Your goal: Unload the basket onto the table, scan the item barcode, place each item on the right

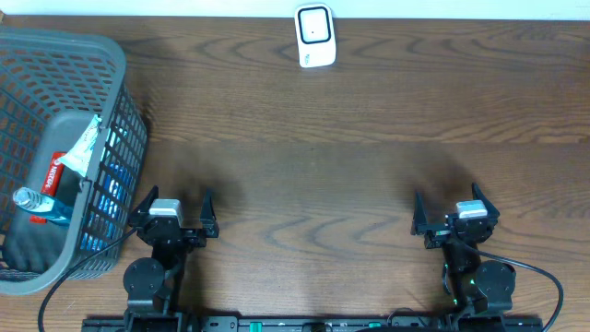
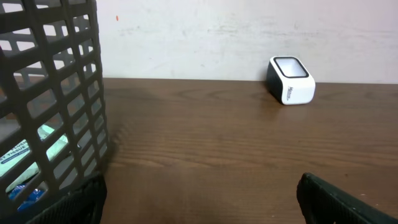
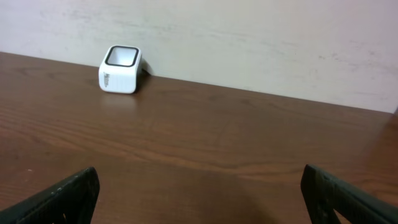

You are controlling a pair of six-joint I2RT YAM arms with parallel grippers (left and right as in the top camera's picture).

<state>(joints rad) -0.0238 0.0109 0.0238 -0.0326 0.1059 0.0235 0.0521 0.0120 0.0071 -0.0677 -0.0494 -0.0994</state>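
1. Left tool (image 1: 175,205) and right tool (image 1: 448,205): both wide open, holding nothing, raised over bench (image 1: 313,184).
2. Bottle (image 1: 32,201) lies in basket (image 1: 124,88), far left; scanner (image 1: 314,37) at far edge.
3. Bottle probably light, slick, fairly stiff; take mid-body.

White barcode scanner (image 1: 314,35) with a dark-rimmed window stands at the far middle; well apart from the grey mesh basket (image 1: 127,101). A clear bottle (image 1: 32,201) lies inside it atop a red pack (image 1: 66,138).

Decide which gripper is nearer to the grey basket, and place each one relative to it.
Left. The left gripper sits close beside the basket, by its side wall. The right gripper is far off across the table.
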